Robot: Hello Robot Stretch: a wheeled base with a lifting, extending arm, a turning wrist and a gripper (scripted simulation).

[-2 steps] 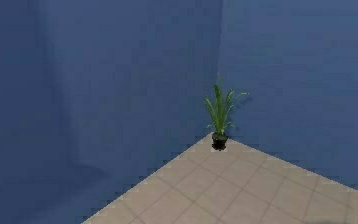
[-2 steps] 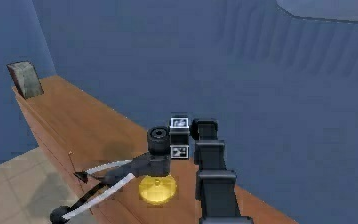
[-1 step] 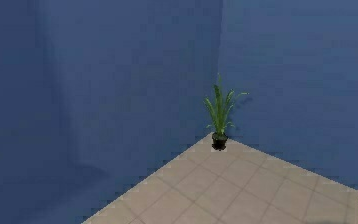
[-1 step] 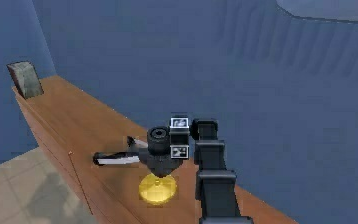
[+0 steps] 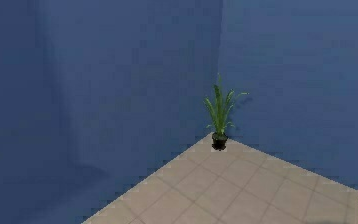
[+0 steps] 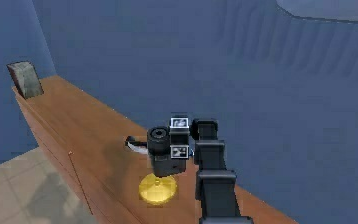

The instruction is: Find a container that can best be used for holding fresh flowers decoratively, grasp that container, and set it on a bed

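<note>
In the arm side view my arm reaches out over a long wooden top point(image 6: 87, 125). The gripper point(image 6: 137, 146) hangs at the arm's far end, its dark body left of the two white marker squares. A round golden-yellow thing point(image 6: 159, 187) sits on the wooden top just below the gripper's body. Its shape is too small to name. I cannot tell whether the gripper touches it or holds anything.
A small dark framed object point(image 6: 25, 78) leans at the far left end of the wooden top. Blue walls stand behind it. In the forward view a potted green plant point(image 5: 220, 115) stands in the corner of blue walls on a beige tiled floor point(image 5: 237, 190).
</note>
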